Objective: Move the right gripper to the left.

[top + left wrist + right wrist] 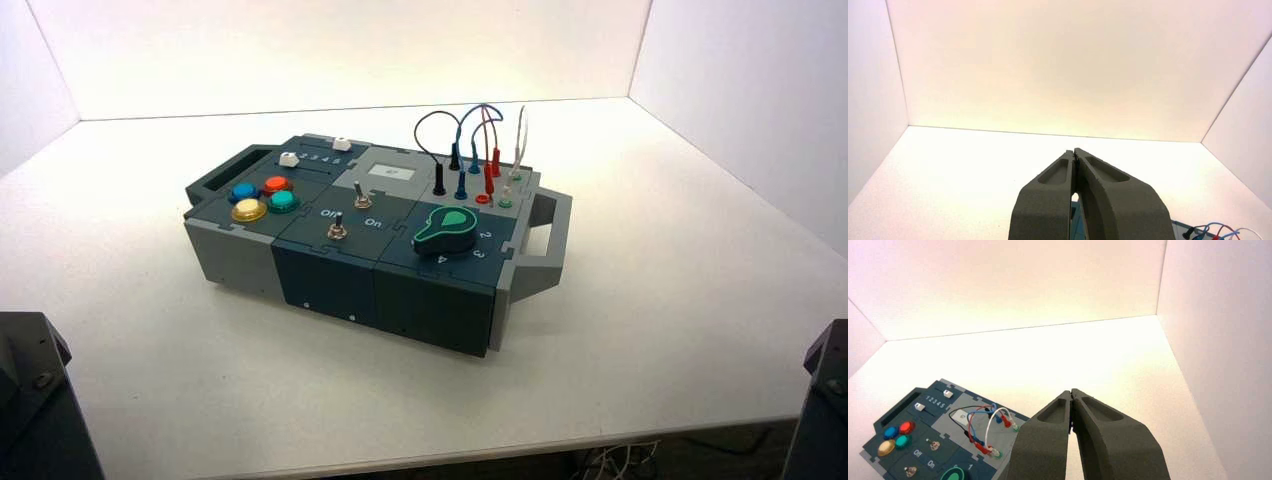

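Note:
My right gripper (1071, 391) is shut and empty, its fingertips touching. It hangs above the table, to the right of the box (923, 450) and nearer the front edge. In the high view only a narrow dark-grey sliver of the right gripper (826, 395) shows, at the lower right corner. My left gripper (1074, 150) is also shut and empty. It is parked at the lower left of the high view as a wider dark-grey block (32, 400).
The box (330, 275) stands turned in the middle of the white table. It bears four coloured buttons (262, 197), two white sliders (290, 159), two toggle switches (338, 231), a green knob (447, 229) and plugged wires (470, 150). White walls close the back and sides.

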